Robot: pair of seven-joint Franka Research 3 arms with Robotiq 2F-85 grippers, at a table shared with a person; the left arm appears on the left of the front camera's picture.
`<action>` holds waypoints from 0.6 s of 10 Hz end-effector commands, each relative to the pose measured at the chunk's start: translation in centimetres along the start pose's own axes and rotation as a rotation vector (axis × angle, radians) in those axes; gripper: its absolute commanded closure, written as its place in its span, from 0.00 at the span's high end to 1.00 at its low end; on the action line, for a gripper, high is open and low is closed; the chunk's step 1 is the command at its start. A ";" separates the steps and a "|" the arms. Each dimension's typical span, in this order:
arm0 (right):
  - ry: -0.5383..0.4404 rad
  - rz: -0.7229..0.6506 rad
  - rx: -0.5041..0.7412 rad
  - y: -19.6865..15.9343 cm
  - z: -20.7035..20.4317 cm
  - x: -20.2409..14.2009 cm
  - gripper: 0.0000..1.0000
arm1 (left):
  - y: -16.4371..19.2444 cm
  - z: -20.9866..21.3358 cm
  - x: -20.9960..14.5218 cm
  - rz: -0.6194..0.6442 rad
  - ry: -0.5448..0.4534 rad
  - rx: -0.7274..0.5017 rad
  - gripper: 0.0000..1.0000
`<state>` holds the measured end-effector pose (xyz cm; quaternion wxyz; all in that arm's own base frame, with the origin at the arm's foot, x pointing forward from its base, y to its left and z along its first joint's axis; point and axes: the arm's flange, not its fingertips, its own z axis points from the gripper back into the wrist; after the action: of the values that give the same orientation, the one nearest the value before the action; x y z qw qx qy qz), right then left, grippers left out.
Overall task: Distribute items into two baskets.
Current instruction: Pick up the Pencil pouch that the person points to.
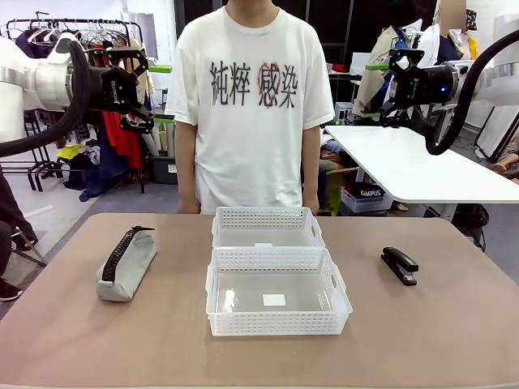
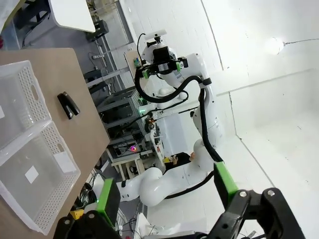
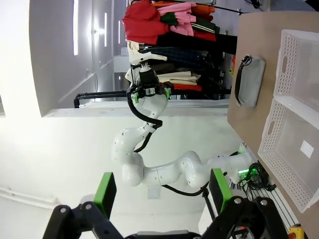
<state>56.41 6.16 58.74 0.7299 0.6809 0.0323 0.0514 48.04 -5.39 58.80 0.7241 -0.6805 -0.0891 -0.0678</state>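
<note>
I'm watching the tabletop [image 1: 454, 324]: one basket [image 1: 276, 322] is sitting centrally, the other basket [image 1: 266, 217] touching behind it, the grey pouch [image 1: 126, 267] lying left, the stapler [image 1: 400, 265] right. The left claw [image 1: 144, 87] and right claw [image 1: 388, 87] are hanging released overhead. I'm fearing the soft pouch sagging and snagging a rim

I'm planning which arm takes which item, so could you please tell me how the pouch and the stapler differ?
The pouch is grey soft fabric with a black zipper; the stapler is all black and rigid-looking. The pouch is clearly bigger than the stapler. The pouch lies left of the baskets, the stapler right of them. Both rest on the table, outside the baskets.
</note>
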 end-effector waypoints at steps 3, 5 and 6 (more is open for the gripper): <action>0.002 0.000 0.002 0.0 0.0 0.0 1.00 | 0.3 -0.1 0.0 0.006 0.002 -0.001 1.00; 0.002 0.000 0.002 0.0 0.0 0.0 1.00 | 0.3 -0.1 0.0 0.006 0.002 -0.001 1.00; 0.002 0.000 0.002 0.0 0.0 0.0 1.00 | 0.3 -0.1 0.0 0.006 0.002 -0.001 1.00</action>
<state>56.48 6.15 58.56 0.7300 0.6808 0.0338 0.0503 48.25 -5.42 58.32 0.7245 -0.6809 -0.0852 -0.0649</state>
